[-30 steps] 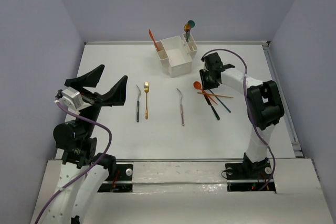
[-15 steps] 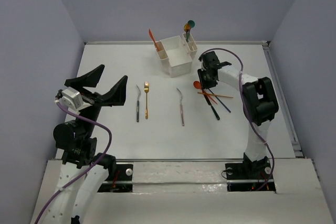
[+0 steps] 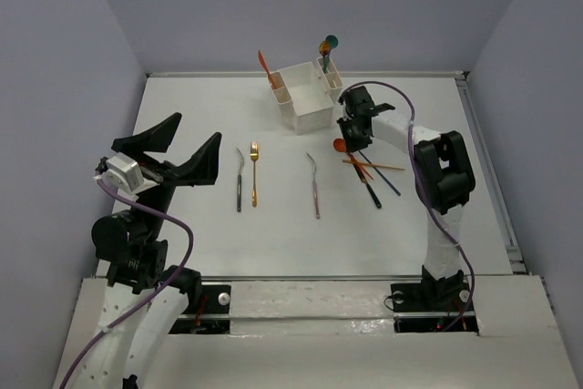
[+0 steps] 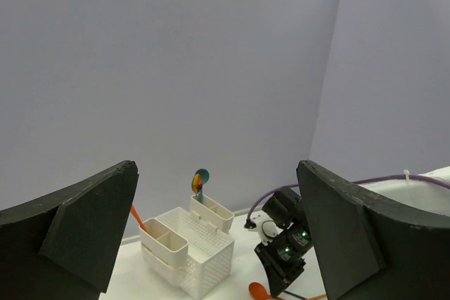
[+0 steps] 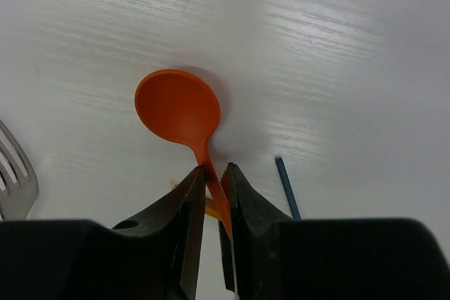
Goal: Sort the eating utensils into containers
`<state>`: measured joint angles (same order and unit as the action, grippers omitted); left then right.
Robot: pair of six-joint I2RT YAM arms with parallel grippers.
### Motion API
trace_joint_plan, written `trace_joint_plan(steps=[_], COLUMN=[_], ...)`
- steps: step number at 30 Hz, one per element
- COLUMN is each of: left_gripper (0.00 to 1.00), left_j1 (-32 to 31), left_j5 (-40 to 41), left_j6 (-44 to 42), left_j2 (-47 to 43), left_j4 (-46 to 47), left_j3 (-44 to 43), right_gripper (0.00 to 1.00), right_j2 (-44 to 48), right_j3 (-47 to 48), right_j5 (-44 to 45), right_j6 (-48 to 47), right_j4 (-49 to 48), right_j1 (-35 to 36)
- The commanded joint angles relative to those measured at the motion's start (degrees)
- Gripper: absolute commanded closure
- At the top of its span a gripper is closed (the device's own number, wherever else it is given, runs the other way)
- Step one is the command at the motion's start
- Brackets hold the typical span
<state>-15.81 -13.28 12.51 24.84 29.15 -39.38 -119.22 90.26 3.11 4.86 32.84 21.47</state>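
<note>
My right gripper point(image 3: 350, 138) is shut on the handle of an orange spoon point(image 3: 342, 146), just behind its bowl; the spoon point(image 5: 179, 107) is held just off the table between the fingers of that gripper point(image 5: 213, 173). The white box point(image 3: 311, 117) stands just beyond it, with an orange utensil point(image 3: 264, 65) and teal and coloured spoons point(image 3: 327, 46) standing in its narrow side compartments. A gold fork point(image 3: 254, 175), a black-handled silver one point(image 3: 240, 181) and a purple-handled one point(image 3: 314, 189) lie mid-table. My left gripper point(image 3: 182, 148) is open and empty, raised at the left.
Black, teal and thin orange pieces point(image 3: 373, 175) lie crossed right of the spoon. A teal handle end point(image 5: 285, 187) and fork tines point(image 5: 10, 173) show beside my right fingers. The box point(image 4: 204, 261) and right arm show in the left wrist view.
My right gripper has shifted left and farther along the table, ending over the orange spoon's handle. The left arm and the other utensils have not moved.
</note>
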Motion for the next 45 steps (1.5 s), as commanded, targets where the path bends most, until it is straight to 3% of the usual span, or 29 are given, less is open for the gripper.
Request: trace_joint_plan(steps=[1,17,22,30,33,45], left_gripper=[0.01,0.01,0.01,0.01,0.01,0.01], left_j1=[-0.36,-0.36,-0.36,-0.36,-0.36,-0.36], left_j5=[-0.34,-0.34,-0.34,-0.43,-0.34,-0.43], left_j6=[-0.03,-0.03,0.05,-0.03,-0.03,-0.03], left_j2=[-0.67,-0.85,-0.94,-1.02,-1.02,-0.67], left_j4=[3.02,3.02,3.02,3.02,3.02,3.02], left_j3=[-1.58,-1.58,-1.58,-1.58,-1.58,-1.58], right_gripper=[0.75,0.81,0.73,0.74,0.85,0.99], right_j2=[-1.1,-4.53,-4.53,-5.14,-4.89,8.9], right_j3=[2.29,5.81,5.72,5.54,5.46,1.07], right_j5=[0.84,-0.56,-0.92,-1.8,-1.45,1.63], right_j6=[-1.0,-1.61,-1.61,-1.52,-1.52,1.02], right_j4=[2.23,4.16,3.99,3.11,2.67,-12.26], right_j1=[0.59,1.64,1.64,1.64,2.16,2.17])
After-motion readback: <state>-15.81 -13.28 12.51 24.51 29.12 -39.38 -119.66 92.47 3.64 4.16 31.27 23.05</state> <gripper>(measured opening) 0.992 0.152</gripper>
